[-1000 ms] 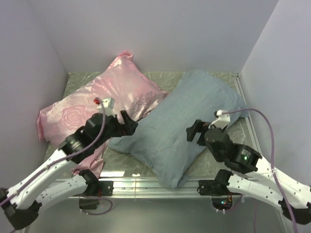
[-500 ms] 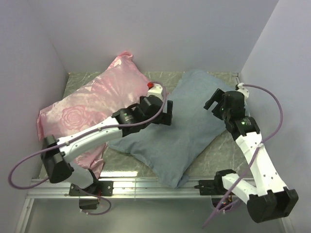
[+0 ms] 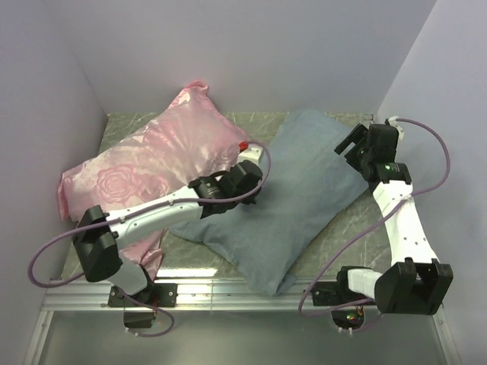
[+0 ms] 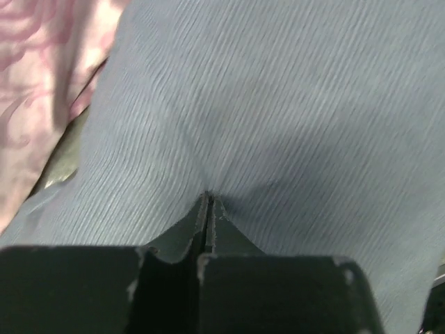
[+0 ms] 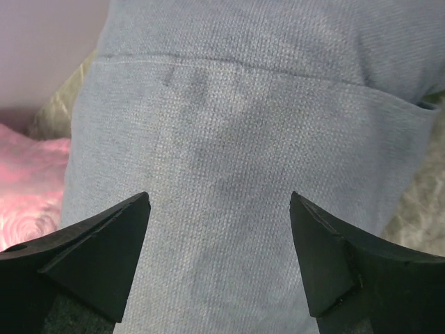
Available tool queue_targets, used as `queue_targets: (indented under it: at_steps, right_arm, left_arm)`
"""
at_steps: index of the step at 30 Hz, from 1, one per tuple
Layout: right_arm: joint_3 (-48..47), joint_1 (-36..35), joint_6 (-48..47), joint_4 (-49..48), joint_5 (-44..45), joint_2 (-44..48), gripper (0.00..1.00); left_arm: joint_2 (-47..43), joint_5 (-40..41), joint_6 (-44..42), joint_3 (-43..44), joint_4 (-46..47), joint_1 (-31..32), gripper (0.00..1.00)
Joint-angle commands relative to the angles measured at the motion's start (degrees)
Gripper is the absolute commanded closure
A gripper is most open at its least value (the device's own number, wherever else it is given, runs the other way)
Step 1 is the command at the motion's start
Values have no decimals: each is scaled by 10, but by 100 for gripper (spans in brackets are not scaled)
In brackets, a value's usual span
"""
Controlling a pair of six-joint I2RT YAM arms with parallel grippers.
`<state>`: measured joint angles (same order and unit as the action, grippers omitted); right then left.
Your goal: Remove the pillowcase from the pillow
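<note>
Pillowcase pinched in left pincer; right pincer spread above it.

The left arm and right arm are showing white links between black joint housings, each trailing a lilac cable. The right gripper is presenting matte black, wedge-shaped fingers.

Robot lab cell — plain lilac walls, aluminium rail, marbled tabletop

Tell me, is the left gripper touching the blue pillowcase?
Touching. The left wrist view shows the left gripper shut, its tips puckering the pillowcase fabric.
</note>
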<state>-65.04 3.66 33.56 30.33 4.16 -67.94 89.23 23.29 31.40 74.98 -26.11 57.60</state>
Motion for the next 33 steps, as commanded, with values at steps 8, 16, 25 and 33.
queue_targets:
  at_steps: [8, 16, 25, 33]
  right_arm:
    - [38, -73, -26, -41, 8, 18, 11]
    - [61, -188, -39, -32, 42, 49, 5]
    - [97, -204, -41, -26, 45, 87, 5]
    - [133, -221, -41, -59, 24, 63, 4]
  left_arm:
    - [-177, 35, 45, -87, -68, 3, 100]
    - [-205, -84, 22, -63, -27, 13, 1]
    - [-100, -53, 69, -81, -3, 77, 1]
    - [-23, -25, 118, -119, 13, 108, 16]
